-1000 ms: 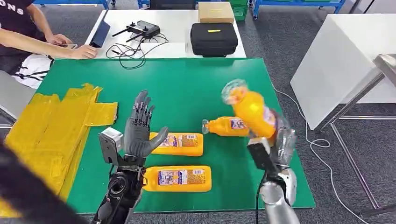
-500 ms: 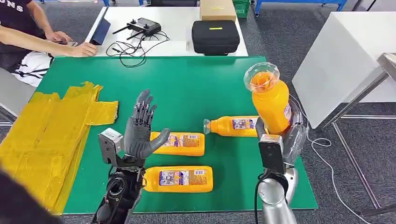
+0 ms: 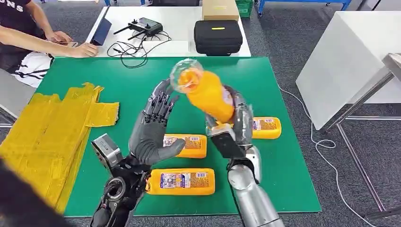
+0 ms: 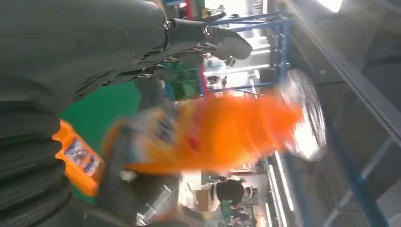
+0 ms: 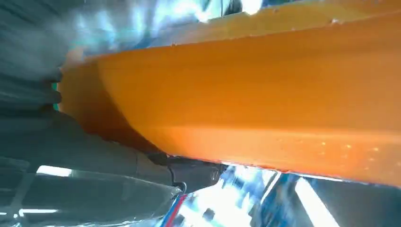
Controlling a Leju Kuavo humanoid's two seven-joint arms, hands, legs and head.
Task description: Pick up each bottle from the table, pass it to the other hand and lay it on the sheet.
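My right hand [image 3: 241, 124] grips an orange bottle [image 3: 206, 93] above the green table [image 3: 118, 78], its clear cap tilted up toward my left hand [image 3: 152, 130]. That left hand stands open with fingers spread, just beside the bottle's cap end, touching nothing. The same bottle [image 4: 222, 132] shows blurred beyond my left hand [image 4: 94, 42], and close up as an orange bottle [image 5: 265, 99] in my right hand [image 5: 85, 161]. Three more orange bottles lie flat: one [image 3: 187, 145] behind my left hand, one [image 3: 182, 181] nearer the front edge, one [image 3: 265, 127] at the right. The yellow sheet [image 3: 49, 125] lies at the left.
A person's arm [image 3: 45, 45] rests on the white table [image 3: 177, 40] behind, which holds a black case [image 3: 218, 36], a controller [image 3: 145, 27] and cables. A white table [image 3: 350, 56] stands to the right.
My right hand has swung the held bottle left, from the table's right side to its middle, next to my left hand. My left hand has risen slightly toward it.
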